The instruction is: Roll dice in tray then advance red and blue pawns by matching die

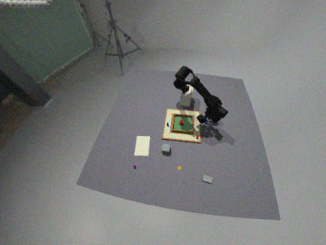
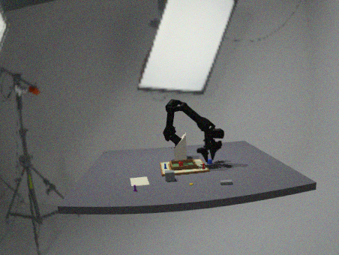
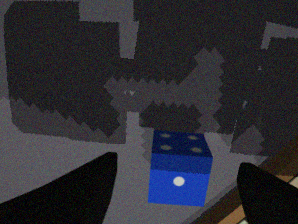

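Note:
The blue die (image 1: 206,122) (image 2: 210,162) (image 3: 179,175) sits on the table just outside the board's right edge. Its upper face shows one pip in the wrist view. My gripper (image 1: 207,119) (image 2: 209,159) (image 3: 178,167) is open above it, fingertips on either side, not touching it. The red die (image 1: 181,122) (image 2: 181,163) lies inside the green tray (image 1: 182,132); its number is too small to read. The red pawn (image 1: 197,137) (image 2: 203,166) stands at the board's front right corner. The blue pawn (image 1: 167,125) (image 2: 165,166) stands on the left side of the board (image 1: 185,137).
A pale slanted panel (image 2: 181,150) stands behind the board. In front are a grey cube (image 1: 166,149) (image 2: 169,175), a cream sheet (image 1: 142,145) (image 2: 139,181), a purple pawn (image 1: 135,166) (image 2: 135,188), a yellow disc (image 1: 179,168) (image 2: 191,184) and a grey block (image 1: 207,179) (image 2: 226,182).

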